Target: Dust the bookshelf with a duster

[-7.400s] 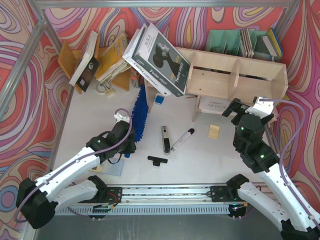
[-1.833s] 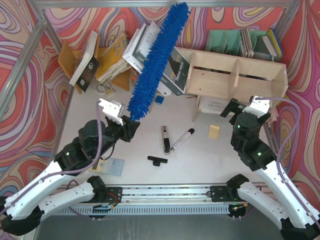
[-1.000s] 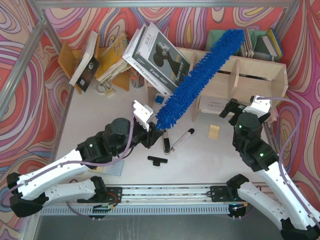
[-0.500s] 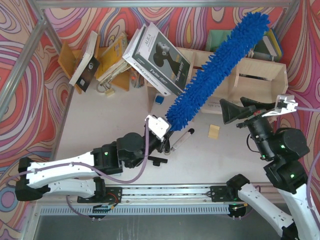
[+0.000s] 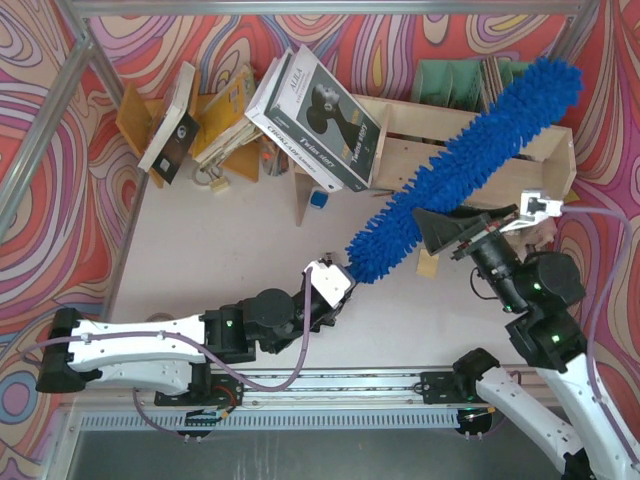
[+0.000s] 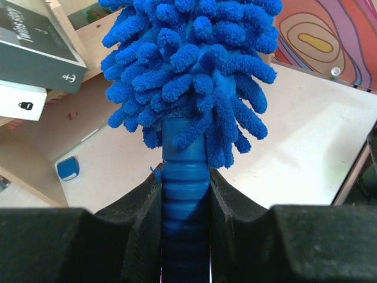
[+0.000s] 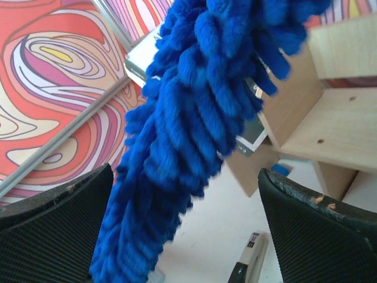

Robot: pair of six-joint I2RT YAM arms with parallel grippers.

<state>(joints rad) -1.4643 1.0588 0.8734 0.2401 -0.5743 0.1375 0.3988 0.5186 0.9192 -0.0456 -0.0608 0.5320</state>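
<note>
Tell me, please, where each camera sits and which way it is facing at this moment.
Top external: above and behind the arm bases, looking down on the table, bookshelf and duster; both arms, the left pincer and right pincer show.
Left wrist: on the left arm, looking past its pincer, shut on the duster's handle, up into the blue fluff.
Right wrist: on the right arm, looking between its open black fingers at the duster and bookshelf.
Shared: all three show the duster.
</note>
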